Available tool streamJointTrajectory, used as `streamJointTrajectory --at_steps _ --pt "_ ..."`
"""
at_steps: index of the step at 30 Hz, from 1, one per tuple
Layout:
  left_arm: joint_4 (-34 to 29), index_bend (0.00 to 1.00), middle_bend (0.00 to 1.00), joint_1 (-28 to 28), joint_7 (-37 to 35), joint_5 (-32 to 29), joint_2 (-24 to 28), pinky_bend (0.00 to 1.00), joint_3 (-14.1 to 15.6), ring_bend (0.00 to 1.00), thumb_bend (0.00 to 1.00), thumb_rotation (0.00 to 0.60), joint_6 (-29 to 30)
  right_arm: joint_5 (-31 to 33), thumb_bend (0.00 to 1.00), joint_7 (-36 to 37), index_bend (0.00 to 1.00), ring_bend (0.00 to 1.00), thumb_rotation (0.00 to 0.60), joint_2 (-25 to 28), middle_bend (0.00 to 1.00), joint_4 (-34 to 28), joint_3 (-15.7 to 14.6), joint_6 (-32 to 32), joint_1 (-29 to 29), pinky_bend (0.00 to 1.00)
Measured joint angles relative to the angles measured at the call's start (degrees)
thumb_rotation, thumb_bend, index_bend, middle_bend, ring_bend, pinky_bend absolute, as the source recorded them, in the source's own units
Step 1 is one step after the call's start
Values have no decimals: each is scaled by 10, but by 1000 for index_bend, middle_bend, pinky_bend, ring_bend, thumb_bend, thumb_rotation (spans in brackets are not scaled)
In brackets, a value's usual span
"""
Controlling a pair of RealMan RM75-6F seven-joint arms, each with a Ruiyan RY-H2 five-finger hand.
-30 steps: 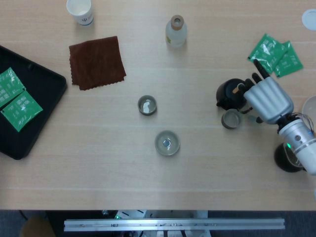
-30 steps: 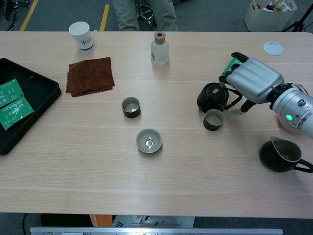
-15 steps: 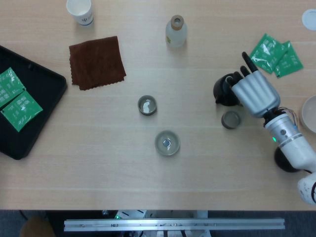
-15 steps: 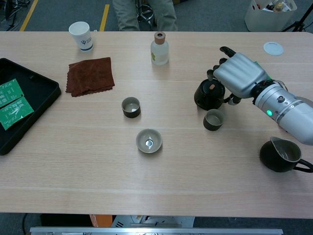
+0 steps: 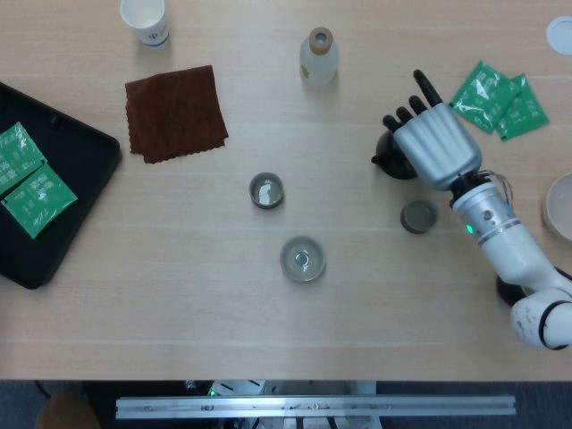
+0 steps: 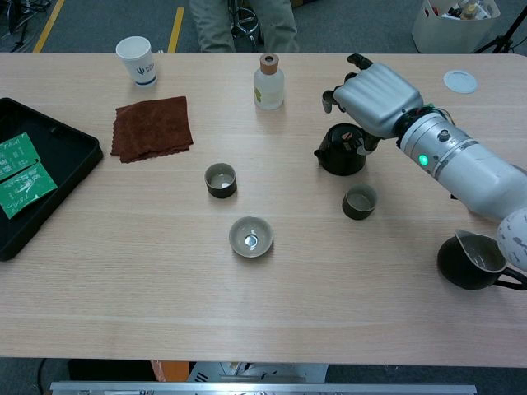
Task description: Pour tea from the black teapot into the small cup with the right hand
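Observation:
The black teapot (image 5: 391, 161) (image 6: 338, 154) is held by my right hand (image 5: 435, 152) (image 6: 375, 99), which covers its handle side from above; its spout points left. Whether it touches the table I cannot tell. The small grey-green cup (image 5: 418, 215) (image 6: 359, 201) stands upright on the table, just in front of and slightly right of the teapot, apart from the hand. A second similar cup (image 5: 266, 190) (image 6: 220, 179) stands near the table's middle. My left hand is in neither view.
A shallow glass bowl (image 5: 302, 258) (image 6: 250, 235) lies near the middle. A dark pitcher (image 6: 473, 259) stands at the front right, green packets (image 5: 497, 98) behind the hand. A bottle (image 6: 268, 82), brown cloth (image 6: 152, 127), paper cup (image 6: 137, 60) and black tray (image 6: 58, 140) lie further left.
My right hand has carried the teapot leftward and away from the small cup, toward the table's far side. The cup now stands apart from the pot.

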Motion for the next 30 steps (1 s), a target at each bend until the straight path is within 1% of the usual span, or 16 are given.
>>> streamJointTrajectory --at_steps 9,23,30 --pt "-2 249 252 1 1 -3 0 83 0 170 294 600 -1 59 118 4 358 335 600 -15 469 16 27 -19 22 54" --pt "0 249 252 0 7 -4 -3 83 0 170 294 600 -5 125 124 36 415 371 600 -12 511 38 41 -37 36 63" --pt "0 249 252 2 7 -6 -2 83 0 170 293 600 -3 157 140 60 438 382 600 -21 524 70 46 -61 50 67"
